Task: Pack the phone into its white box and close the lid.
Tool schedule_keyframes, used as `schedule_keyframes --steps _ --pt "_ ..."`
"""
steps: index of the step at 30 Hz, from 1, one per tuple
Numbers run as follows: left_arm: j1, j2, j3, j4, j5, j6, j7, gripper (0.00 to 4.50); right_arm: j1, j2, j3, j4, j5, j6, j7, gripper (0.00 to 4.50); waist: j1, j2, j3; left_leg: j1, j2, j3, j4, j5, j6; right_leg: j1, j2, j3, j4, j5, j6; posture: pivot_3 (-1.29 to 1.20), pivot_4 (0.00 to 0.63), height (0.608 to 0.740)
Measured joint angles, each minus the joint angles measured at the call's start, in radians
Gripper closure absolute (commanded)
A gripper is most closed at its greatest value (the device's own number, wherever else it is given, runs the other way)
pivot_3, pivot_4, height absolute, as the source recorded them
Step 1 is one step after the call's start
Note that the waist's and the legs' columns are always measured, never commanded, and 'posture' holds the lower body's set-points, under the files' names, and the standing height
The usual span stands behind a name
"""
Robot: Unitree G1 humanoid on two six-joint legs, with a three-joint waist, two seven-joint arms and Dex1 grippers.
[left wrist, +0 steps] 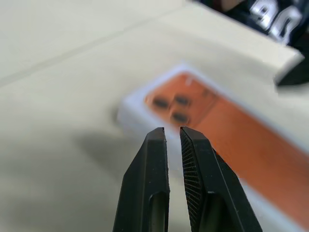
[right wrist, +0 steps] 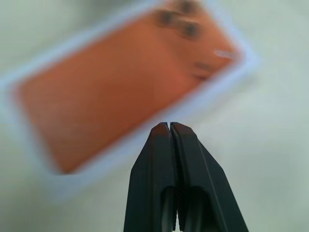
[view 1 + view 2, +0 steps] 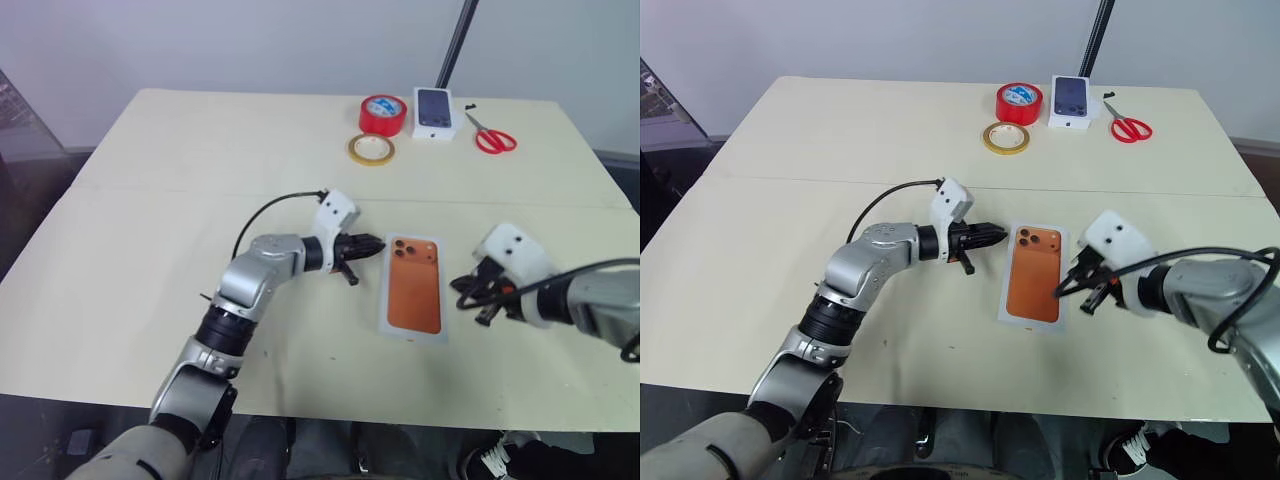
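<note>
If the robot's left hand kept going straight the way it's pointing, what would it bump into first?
Probably the white box with the phone pictured on its lid. The left hand points at its camera end; it seems slightly above the table, so it might skim over.

In both wrist views the white box (image 2: pixel 29 159) and the phone pictured on its lid are blurred, lenses reduced to dark smudges. The print on the small box (image 3: pixel 434 113) at the table's far edge is too small to read
</note>
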Motion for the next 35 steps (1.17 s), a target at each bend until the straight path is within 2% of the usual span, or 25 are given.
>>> schedule_keyframes --steps 6,10,14,19,25,30,35 --pt "-0.034 -0.006 -0.135 0.134 0.121 -0.077 -0.003 3.97 0.046 0.075 0.086 -0.03 -0.006 0.01 -0.074 4.43 -0.006 0.0 0.0 0.001 0.001 0.001 0.0 0.0 0.0 0.0 0.001 0.0 0.001 0.0 0.0 0.0 0.15 0.709" --pt "-0.036 0.015 -0.136 0.132 0.139 -0.099 -0.005 3.97 0.051 0.095 0.106 -0.035 -0.033 0.005 -0.12 4.43 -0.005 0.0 0.0 0.002 0.001 0.0 0.0 0.0 0.0 0.0 0.001 0.0 0.001 0.0 0.0 0.0 0.15 0.709" --pt "0.01 0.1 -0.025 0.022 0.097 -0.083 -0.003 3.97 0.044 0.119 0.036 -0.006 -0.069 -0.051 -0.146 4.43 -0.011 0.0 0.0 0.002 0.001 0.0 -0.001 0.0 0.0 0.0 0.0 0.001 0.001 0.0 0.0 0.0 0.15 0.709" --pt "0.112 0.268 0.178 -0.105 0.044 -0.078 0.013 3.97 0.034 0.159 -0.063 0.113 -0.17 -0.265 -0.159 4.43 -0.019 0.001 0.0 0.002 0.001 0.001 -0.001 0.0 0.0 0.0 0.0 0.0 0.001 0.0 0.0 0.0 0.15 0.709" --pt "0.295 0.476 0.404 -0.118 0.011 -0.096 0.008 3.97 0.008 0.248 -0.108 0.275 -0.17 -0.378 -0.117 4.43 -0.026 0.001 0.0 0.002 0.002 0.001 -0.001 0.0 0.0 -0.001 -0.001 0.0 0.001 0.0 0.0 0.0 0.15 0.709" --pt "0.38 0.515 0.51 -0.128 -0.013 -0.112 0.036 3.97 -0.006 0.256 -0.097 0.342 -0.169 -0.447 -0.043 4.43 -0.012 0.001 0.0 0.002 0.0 0.001 -0.001 0.0 0.0 0.001 -0.003 0.0 0.001 0.0 0.0 0.0 0.15 0.709" --pt "0.436 0.514 0.532 -0.172 -0.036 -0.102 0.07 3.97 -0.003 0.288 -0.073 0.371 -0.17 -0.475 -0.015 4.43 -0.009 0.001 0.0 0.002 0.001 0.001 -0.001 0.0 0.0 0.0 -0.003 0.001 0.001 0.0 0.0 0.0 0.15 0.709"
